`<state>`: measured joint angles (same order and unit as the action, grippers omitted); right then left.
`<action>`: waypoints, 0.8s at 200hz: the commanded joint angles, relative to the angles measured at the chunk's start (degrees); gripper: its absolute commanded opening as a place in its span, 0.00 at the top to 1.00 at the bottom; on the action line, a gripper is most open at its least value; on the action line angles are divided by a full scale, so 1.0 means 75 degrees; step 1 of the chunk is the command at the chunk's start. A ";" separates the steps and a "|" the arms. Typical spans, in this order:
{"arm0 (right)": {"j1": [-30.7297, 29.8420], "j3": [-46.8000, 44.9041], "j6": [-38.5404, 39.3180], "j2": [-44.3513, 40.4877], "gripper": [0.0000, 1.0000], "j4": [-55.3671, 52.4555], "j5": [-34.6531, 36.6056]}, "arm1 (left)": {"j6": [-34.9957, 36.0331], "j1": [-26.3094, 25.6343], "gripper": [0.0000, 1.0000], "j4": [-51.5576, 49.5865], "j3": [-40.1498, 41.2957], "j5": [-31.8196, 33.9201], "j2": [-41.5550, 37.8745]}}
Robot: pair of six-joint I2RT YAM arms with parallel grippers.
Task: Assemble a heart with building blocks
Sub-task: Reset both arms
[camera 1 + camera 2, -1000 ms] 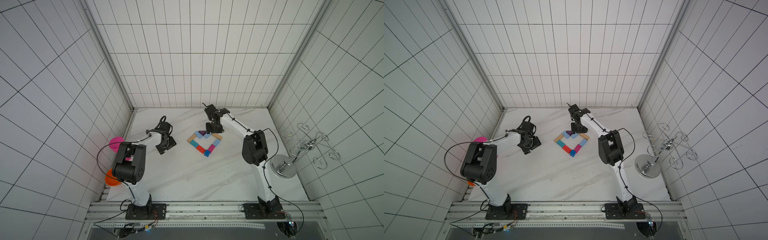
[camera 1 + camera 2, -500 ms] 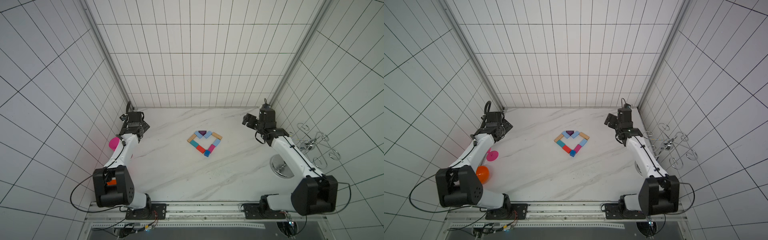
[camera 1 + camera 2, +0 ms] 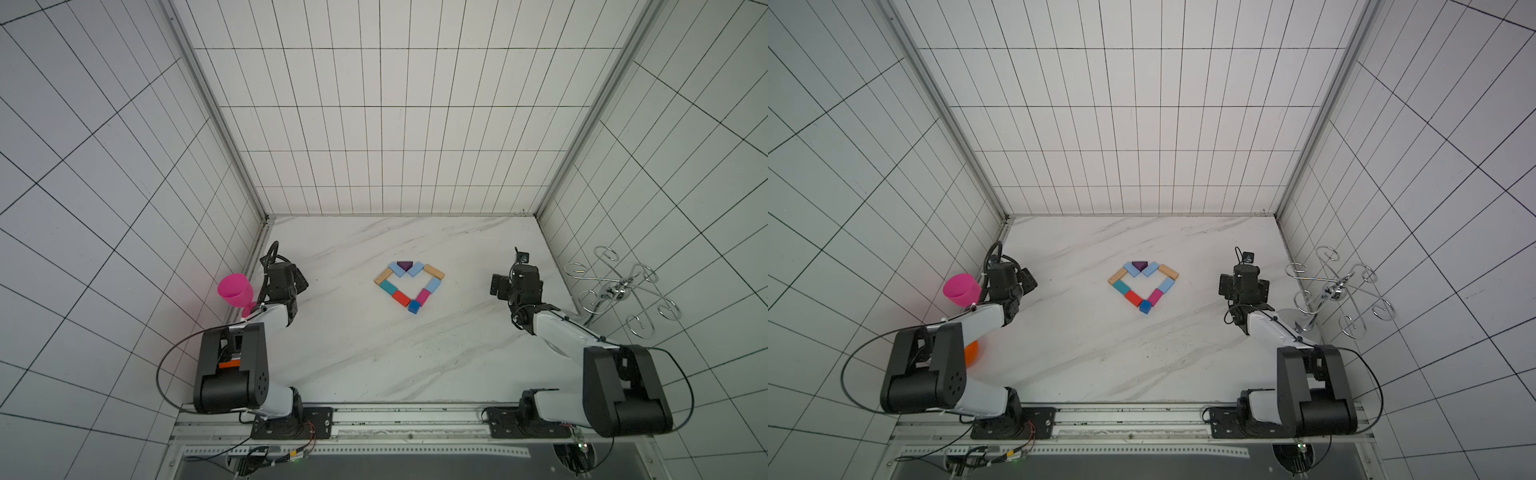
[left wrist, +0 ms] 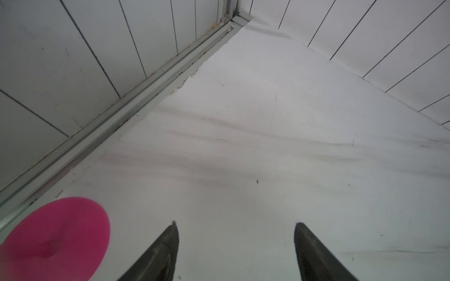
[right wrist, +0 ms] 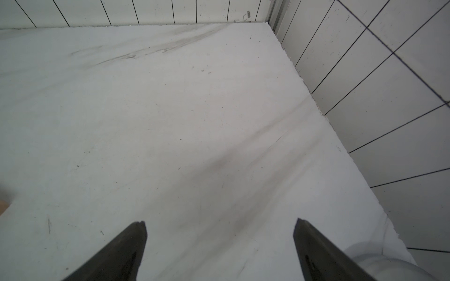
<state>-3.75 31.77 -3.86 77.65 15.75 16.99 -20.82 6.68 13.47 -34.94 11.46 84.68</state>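
Ten building blocks (image 3: 401, 297) lie in the middle of the table (image 3: 353, 357) as a closed, hollow heart (image 3: 1166, 284), with the purple triangle (image 3: 404, 265) in the top notch and the blue cube (image 3: 414, 306) at the tip. Both arms are folded near the side walls, well apart from the figure. The left gripper (image 4: 236, 226) stands with its jaws apart and nothing between them, over bare table. The right gripper (image 5: 220, 223) is spread wide and is empty too.

By my reading the outline is complete, so the danger now lies in disturbing it. The blocks appear only to rest loose on the smooth surface. Any arm crossing low over the centre could push one piece and drag its neighbours with it, opening the outline. From the top views the joints are too small to tell whether every pair truly touches. A corrective nudge on one block might therefore shift two.

The pink goblet (image 3: 234, 286) stands just beside the left arm, tall on a narrow stem. A careless swing of that wrist could tip it, and it might roll toward the heart. The wire rack (image 3: 619, 291) stands near the right arm and could snag it or its cable.
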 commanded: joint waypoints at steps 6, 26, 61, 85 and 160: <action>0.0047 -0.0302 0.0502 0.0361 0.02 0.1519 -0.0290 | 0.1059 0.0013 0.27 0.1752 0.0007 -0.0486 0.0471; 0.0125 -0.0201 0.0415 0.0841 0.02 0.2388 -0.0566 | 0.1857 -0.0608 0.29 0.2518 0.0345 -0.0455 0.0577; 0.0371 -0.0649 0.0463 0.1101 0.02 0.3283 -0.1485 | 0.2300 -0.1046 0.01 0.5991 0.2044 0.0067 0.0849; 0.0383 -0.1376 0.0765 0.1180 0.02 0.4644 -0.2178 | 0.2118 -0.1043 0.01 0.5693 0.1835 0.0461 0.0884; 0.0504 -0.1032 0.0550 0.1378 0.02 0.4257 -0.2135 | 0.1723 -0.1048 0.01 0.4337 0.1330 0.1168 0.0674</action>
<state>-0.60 23.20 0.30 87.99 46.39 2.15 -7.53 -1.34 47.37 -23.92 18.68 91.11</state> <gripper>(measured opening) 0.981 0.990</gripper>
